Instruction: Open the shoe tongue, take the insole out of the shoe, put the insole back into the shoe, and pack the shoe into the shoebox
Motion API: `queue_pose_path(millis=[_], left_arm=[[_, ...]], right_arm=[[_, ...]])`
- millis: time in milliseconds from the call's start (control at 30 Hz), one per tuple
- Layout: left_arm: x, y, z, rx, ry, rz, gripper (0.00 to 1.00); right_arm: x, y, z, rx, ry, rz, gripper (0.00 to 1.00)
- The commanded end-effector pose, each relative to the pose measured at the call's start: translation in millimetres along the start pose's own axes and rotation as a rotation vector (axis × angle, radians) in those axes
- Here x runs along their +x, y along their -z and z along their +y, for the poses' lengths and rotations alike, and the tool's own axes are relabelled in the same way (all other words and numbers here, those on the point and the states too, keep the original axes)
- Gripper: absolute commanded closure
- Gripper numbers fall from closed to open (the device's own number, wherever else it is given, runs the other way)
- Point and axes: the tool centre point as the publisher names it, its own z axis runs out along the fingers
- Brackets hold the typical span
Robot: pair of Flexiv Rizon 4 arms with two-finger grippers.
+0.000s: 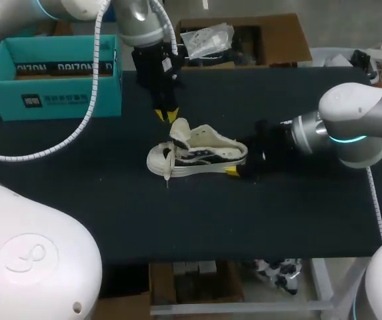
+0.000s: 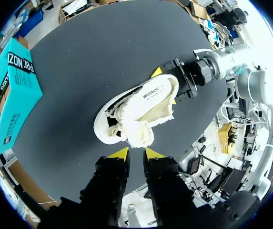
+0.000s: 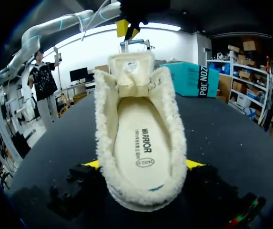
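Observation:
A cream fleece-lined shoe (image 1: pixel 197 157) lies on the black table (image 1: pixel 77 200), toe towards my left. Its tongue (image 1: pixel 180 133) stands pulled up and forward, so the opening is wide. The insole (image 3: pixel 143 143) lies flat inside the shoe. My left gripper (image 1: pixel 167 115) hangs just above the tongue (image 2: pixel 138 136). Its fingers stand a narrow gap apart with nothing between them. My right gripper (image 3: pixel 143 164) straddles the heel, one yellow fingertip (image 3: pixel 92 163) against each side, holding the shoe (image 2: pixel 136 112). The teal shoebox (image 1: pixel 57 73) stands open at the back left.
An open cardboard box (image 1: pixel 244 40) with bagged items sits at the table's back edge, behind the shoe. The teal shoebox (image 2: pixel 12 90) stands off to the side of my left gripper. Bare black mat lies in front of the shoe.

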Motion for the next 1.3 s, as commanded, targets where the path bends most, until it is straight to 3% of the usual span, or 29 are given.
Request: queue_pose_path(millis=[33,133,200,633,867,1200,1300], left_arm=[[10.0,12.9,-1.4,-0.237,-0.563,0.014,1.0],[8.5,13.3,-8.1,-0.37,-0.967,0.106,1.0],[9.5,9.9,-20.2,-0.415,-1.042,0.111,1.0],[9.5,9.9,-20.2,-0.415,-1.042,0.111,1.0],[18.4,-29.3,-34.7,-0.259,-1.064,0.1,1.0],[13.8,-75.3,-42.2,-0.044,-1.118,0.105,1.0],[10.9,-86.0,-44.8,-0.04,-1.096,0.15,1.0]], right_arm=[[-3.7,-2.9,-5.5,-0.006,0.001,0.0,1.0],[-3.7,-2.9,-5.5,-0.006,0.001,0.0,1.0],[-3.7,-2.9,-5.5,-0.006,0.001,0.0,1.0],[-3.7,-2.9,-5.5,-0.006,0.001,0.0,1.0],[-3.7,-2.9,-5.5,-0.006,0.001,0.0,1.0],[-3.7,-2.9,-5.5,-0.006,0.001,0.0,1.0],[-3.7,-2.9,-5.5,-0.006,0.001,0.0,1.0]])
